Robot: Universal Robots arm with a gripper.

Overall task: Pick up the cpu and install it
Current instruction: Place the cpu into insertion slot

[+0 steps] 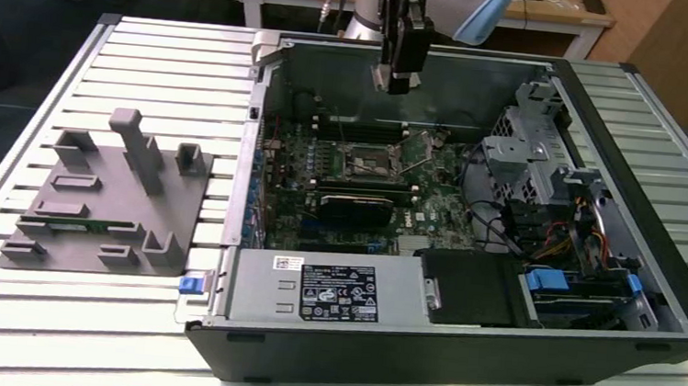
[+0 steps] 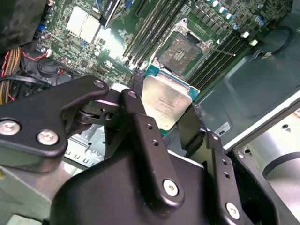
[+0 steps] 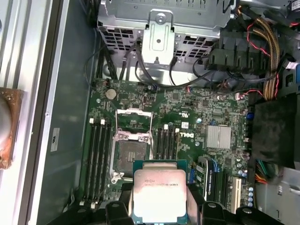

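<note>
The cpu, a flat square chip with a silvery top and a dark green rim, is pinched by its edges between my black fingers. My gripper hangs above the rear of the open computer case, shut on the cpu. The open socket on the green motherboard lies below and just beside the chip, with its metal frame lifted. In the exterior view the socket sits in the middle of the board, well beneath the gripper. The chip is clear of the board.
Memory slots flank the socket. A black block sits just in front of it. A metal drive cage and cable bundles fill the exterior view's right. A grey fixture tray lies on the slatted table at the left.
</note>
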